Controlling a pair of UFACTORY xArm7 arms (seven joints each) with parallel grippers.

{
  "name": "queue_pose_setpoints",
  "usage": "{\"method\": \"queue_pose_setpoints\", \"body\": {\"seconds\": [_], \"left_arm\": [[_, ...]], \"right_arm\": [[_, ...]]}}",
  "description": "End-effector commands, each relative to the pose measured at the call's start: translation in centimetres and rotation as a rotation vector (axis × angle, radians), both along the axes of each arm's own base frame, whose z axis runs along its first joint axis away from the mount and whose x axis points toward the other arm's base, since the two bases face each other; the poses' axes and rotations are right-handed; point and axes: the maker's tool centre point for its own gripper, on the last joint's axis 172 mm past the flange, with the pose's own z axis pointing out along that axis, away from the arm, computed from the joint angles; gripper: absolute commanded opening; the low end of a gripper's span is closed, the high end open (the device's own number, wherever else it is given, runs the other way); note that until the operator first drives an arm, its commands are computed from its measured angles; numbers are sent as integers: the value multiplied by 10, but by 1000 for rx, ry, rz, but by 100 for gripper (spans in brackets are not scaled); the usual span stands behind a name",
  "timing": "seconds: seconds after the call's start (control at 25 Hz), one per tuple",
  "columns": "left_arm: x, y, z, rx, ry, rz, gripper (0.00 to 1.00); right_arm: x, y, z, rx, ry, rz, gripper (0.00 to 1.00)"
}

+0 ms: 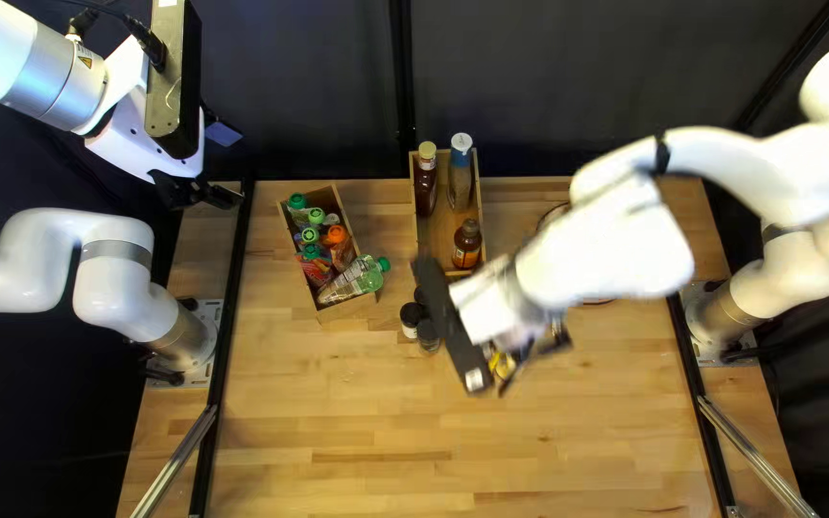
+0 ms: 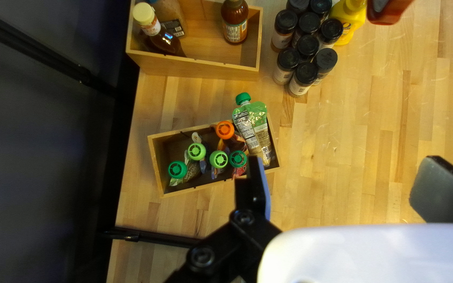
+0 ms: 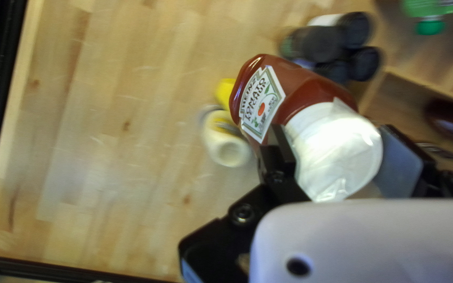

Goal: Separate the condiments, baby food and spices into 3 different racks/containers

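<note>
In the top left view, the left pincer (image 1: 220, 197) hangs at ten o'clock, its fingers spread wide with nothing between them. The right pincer (image 1: 534, 353), at four o'clock in that view, is clamped on the white cap of the ketchup (image 3: 305, 89), which is tilted, its red body pointing away from the pincer. It does not touch the desk (image 1: 357, 441).

The pouch box (image 1: 347, 307) sits at nine o'clock from the sauce box (image 1: 417, 240). It holds pouches (image 2: 218, 159) with green caps and one with an orange cap; a green pouch (image 1: 362, 278) lies at its four o'clock corner, cap over the rim.

In the sauce box, a dark bottle (image 1: 425, 182) with a cream cap stands at eleven o'clock, a blue-capped bottle (image 1: 460, 177) at one and a brown bottle (image 1: 466, 247) at five.

The black-capped spice jars (image 2: 308, 47) are bunched straight on the desk, at four o'clock from the pouch box, in neither box. A yellow bottle (image 2: 349, 21) is just beside them. Near the ketchup is a blurred pale-topped container (image 3: 227, 141). The right arm hides most of a round rim (image 1: 542, 219).
</note>
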Motion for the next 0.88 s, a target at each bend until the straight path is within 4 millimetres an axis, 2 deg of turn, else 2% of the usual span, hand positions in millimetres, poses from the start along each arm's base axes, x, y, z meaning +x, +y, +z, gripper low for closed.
{"method": "queue_pose_setpoints", "body": {"seconds": [0.04, 0.24, 0.36, 0.64, 0.88], "left_arm": [[0, 0, 0, 0, 0, 0, 100], [0, 0, 0, 0, 0, 0, 100], [0, 0, 0, 0, 0, 0, 100], [0, 0, 0, 0, 0, 0, 100], [0, 0, 0, 0, 0, 0, 100]], "right_arm": [[25, -76, -11, 14, 10, -153, 0], [42, -120, -28, 7, 3, -330, 0], [42, -138, -40, -12, 2, -433, 0], [40, -149, -61, -53, 15, -677, 0], [28, -153, -87, -79, 20, -888, 0]]}}
